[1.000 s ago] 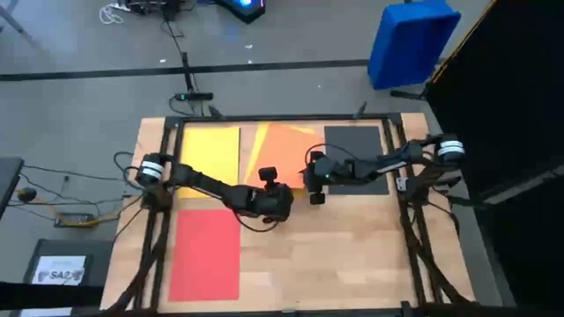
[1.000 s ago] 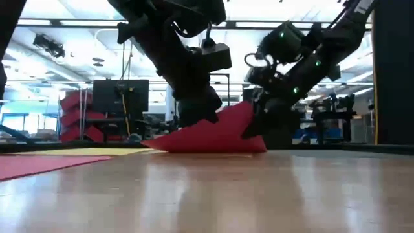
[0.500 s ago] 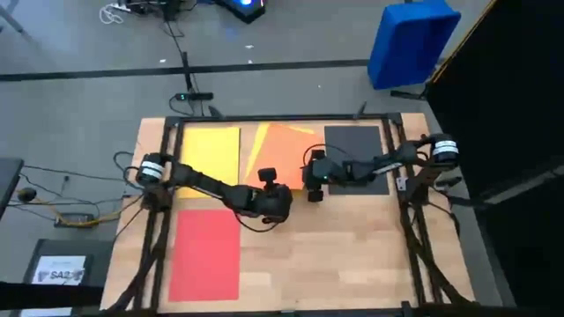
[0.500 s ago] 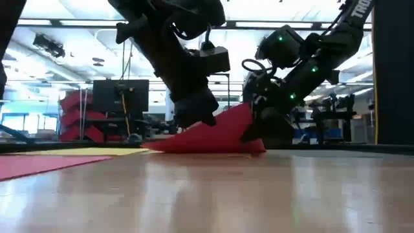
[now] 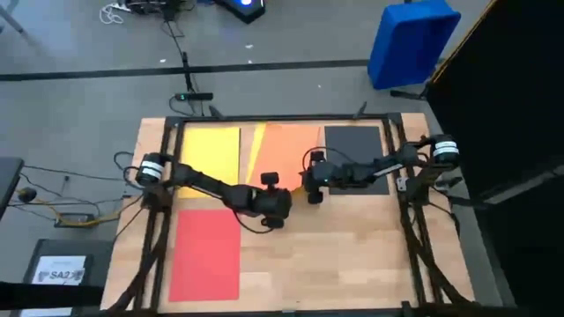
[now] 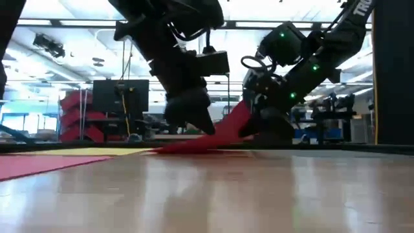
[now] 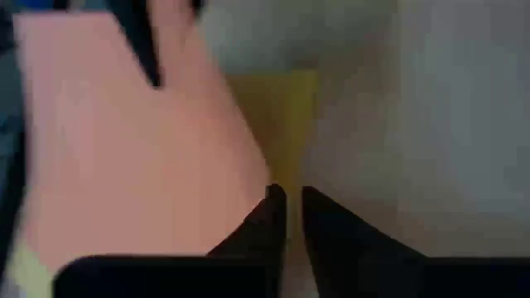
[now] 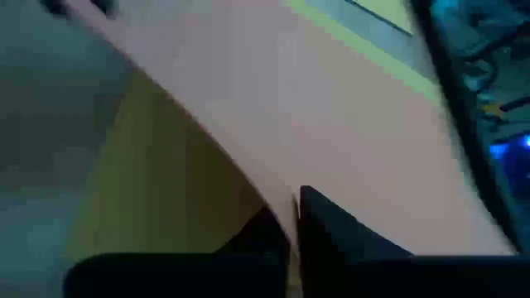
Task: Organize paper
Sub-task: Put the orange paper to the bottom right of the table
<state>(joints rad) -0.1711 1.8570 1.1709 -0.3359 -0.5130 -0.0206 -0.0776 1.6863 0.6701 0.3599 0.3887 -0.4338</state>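
A blue plastic bin [image 5: 412, 42] sits on the floor beyond the table. The thin orange sheet [image 5: 284, 150] lies mid-table, edge lifted, pinched by the right gripper [image 5: 309, 183]; left gripper [image 5: 270, 187] slightly parted beside it

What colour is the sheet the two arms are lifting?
Orange, seen best from above; the low view makes it look red.

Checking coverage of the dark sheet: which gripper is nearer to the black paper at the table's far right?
Right. The right gripper sits just off the near-left corner of the black paper, pinching the orange sheet. The left gripper is farther left, beyond that orange sheet's lifted edge.
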